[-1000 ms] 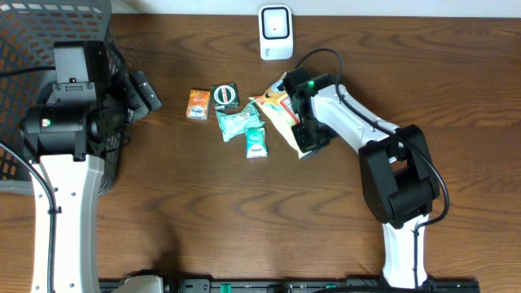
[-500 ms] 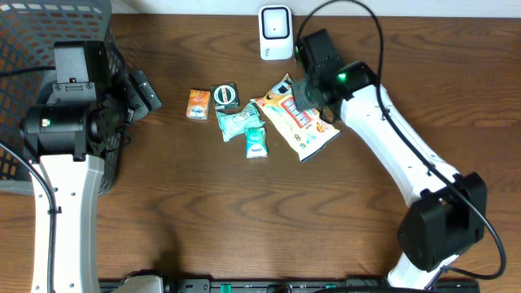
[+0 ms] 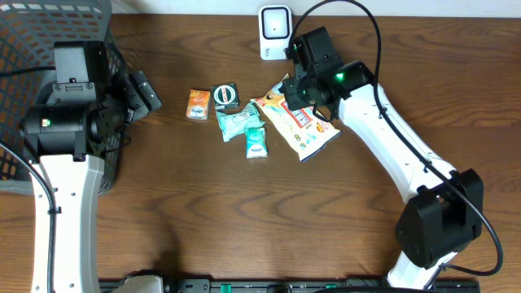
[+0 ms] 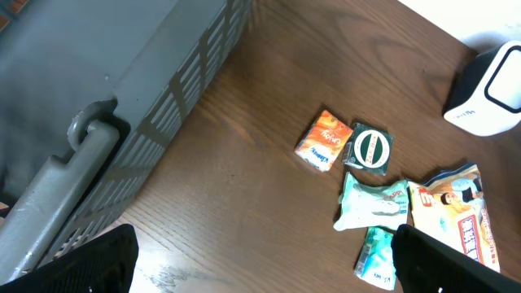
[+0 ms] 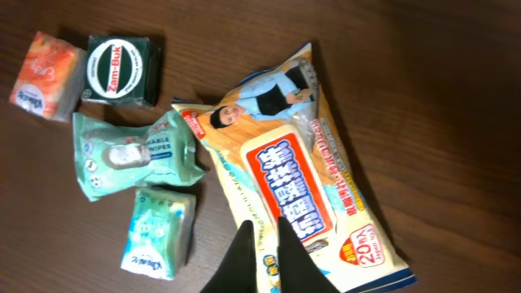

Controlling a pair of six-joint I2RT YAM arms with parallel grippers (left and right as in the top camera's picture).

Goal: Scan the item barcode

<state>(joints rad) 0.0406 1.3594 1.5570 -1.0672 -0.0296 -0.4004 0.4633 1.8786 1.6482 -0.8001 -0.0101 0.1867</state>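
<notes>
Right hand (image 5: 262, 259), fingers pressed together, hangs over the wipes pack (image 5: 301, 175); left hand (image 3: 145, 91) spread wide.

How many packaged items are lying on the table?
5: orange packet leftmost, Zam-Buk box beside it, green wipes pack below that, small teal pack lowest, large wipes pack rightmost. None appears hidden.

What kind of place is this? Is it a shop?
Probably a pretend shop checkout, set up on a wooden table. There is a grey shopping basket, a white barcode scanner, and small packets to buy, like the wipes pack.
</notes>
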